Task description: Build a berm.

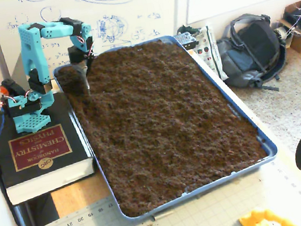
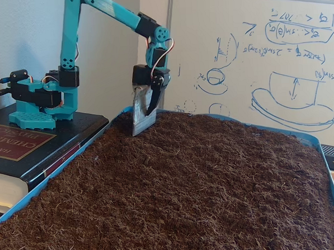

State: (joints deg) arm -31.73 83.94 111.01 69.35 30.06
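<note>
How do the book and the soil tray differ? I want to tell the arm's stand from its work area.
The book is dark with a red cover label, while the tray is blue. The book carries the arm's base; the tray is filled with brown soil, where the gripper rests a metal blade. The book looks much smaller than the tray. Both are rectangular and sit side by side.

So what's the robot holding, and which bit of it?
The gripper holds a flat metal blade by its top end; the bottom edge meets the soil.
</note>
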